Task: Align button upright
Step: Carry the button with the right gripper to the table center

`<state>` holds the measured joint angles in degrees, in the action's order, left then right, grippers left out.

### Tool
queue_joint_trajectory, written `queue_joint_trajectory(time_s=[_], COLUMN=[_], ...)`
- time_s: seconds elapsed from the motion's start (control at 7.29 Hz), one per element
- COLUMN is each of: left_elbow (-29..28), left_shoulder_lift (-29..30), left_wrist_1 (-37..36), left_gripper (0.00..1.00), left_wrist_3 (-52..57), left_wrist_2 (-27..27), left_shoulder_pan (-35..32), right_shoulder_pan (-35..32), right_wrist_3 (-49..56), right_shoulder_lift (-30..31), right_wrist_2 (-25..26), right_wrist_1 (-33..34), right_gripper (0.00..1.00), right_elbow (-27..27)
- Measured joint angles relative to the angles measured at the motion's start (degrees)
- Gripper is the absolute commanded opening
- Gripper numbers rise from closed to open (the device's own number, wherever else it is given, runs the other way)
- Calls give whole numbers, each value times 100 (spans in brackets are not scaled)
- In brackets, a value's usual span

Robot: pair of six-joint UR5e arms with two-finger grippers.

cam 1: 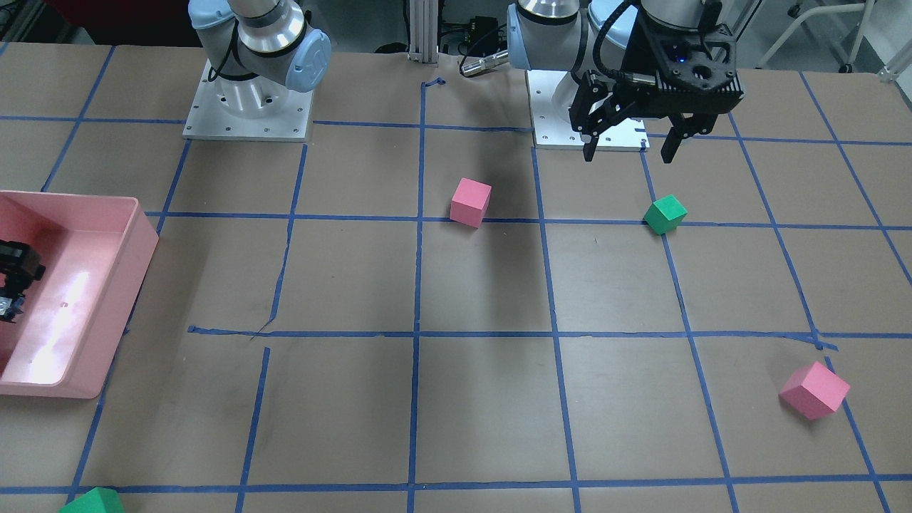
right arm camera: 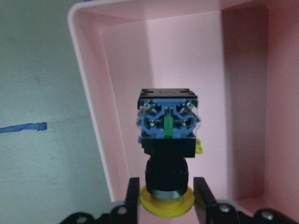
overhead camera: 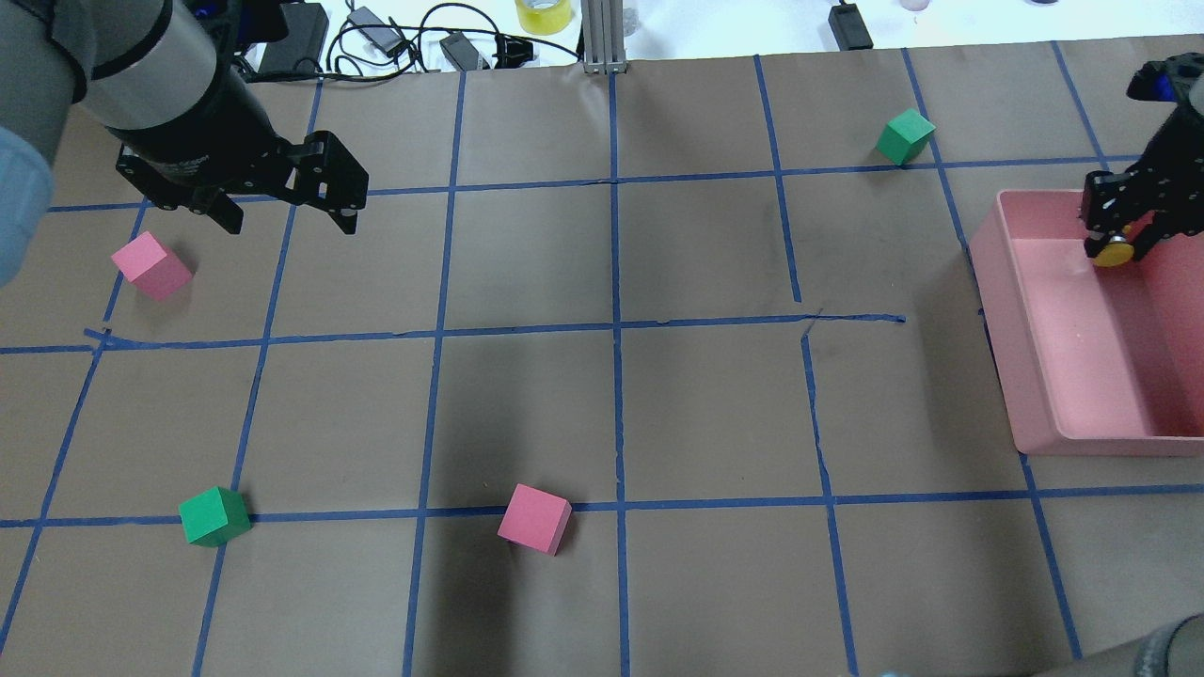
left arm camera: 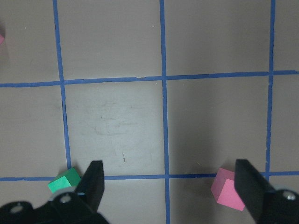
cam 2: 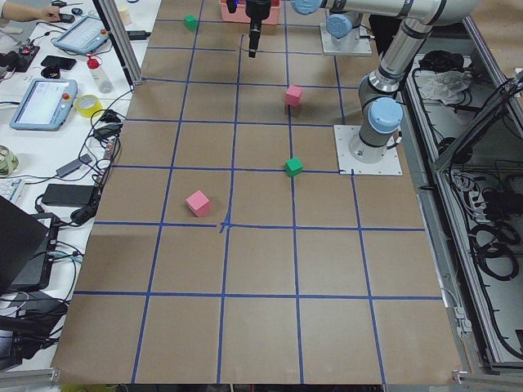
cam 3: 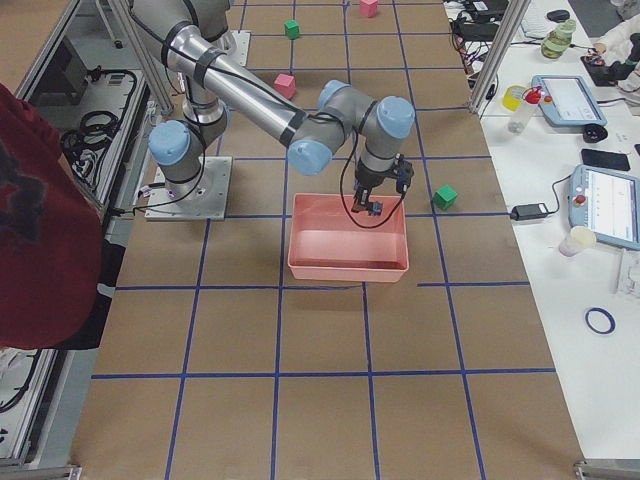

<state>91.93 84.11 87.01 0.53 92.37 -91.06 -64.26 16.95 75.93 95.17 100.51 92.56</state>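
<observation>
The button (right arm camera: 167, 135) has a yellow cap, a black neck and a black-and-blue contact base. My right gripper (right arm camera: 167, 198) is shut on it near the cap, with the base pointing away from the wrist camera. In the overhead view the right gripper (overhead camera: 1119, 230) holds the yellow cap (overhead camera: 1116, 252) over the far end of the pink bin (overhead camera: 1011, 376). My left gripper (overhead camera: 287, 214) is open and empty, above the table near a pink cube (overhead camera: 150, 265). It also shows open in the front view (cam 1: 630, 151).
The pink bin (cam 1: 142, 235) stands at the table's right side, seen from the robot. Two pink cubes (overhead camera: 534, 518) (cam 1: 814, 390) and two green cubes (overhead camera: 214, 516) (overhead camera: 905, 136) lie scattered on the brown, blue-taped table. Cables and a tape roll lie along the far edge.
</observation>
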Motion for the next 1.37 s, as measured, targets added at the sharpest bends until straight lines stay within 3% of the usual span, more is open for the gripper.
queue_joint_trajectory(time_s=[0.55,0.96,1.37], left_elbow=[0,0,0], left_shoulder_lift=[0,0,0], left_wrist_1=[0,0,8], left_gripper=[100,100,100], left_wrist_3=[0,0,0], left_wrist_2=[0,0,0], left_shoulder_pan=[0,0,0], right_shoulder_pan=[-1721,-2791,-3494], right_wrist_3=[-1105,-2101,-2820], right_shoulder_lift=[-108,-469,-854], right_wrist_2=[-216,-781,-1006], right_wrist_1=[216,912,1518], right_gripper=[0,0,0], right_elbow=[-22,-24,-30])
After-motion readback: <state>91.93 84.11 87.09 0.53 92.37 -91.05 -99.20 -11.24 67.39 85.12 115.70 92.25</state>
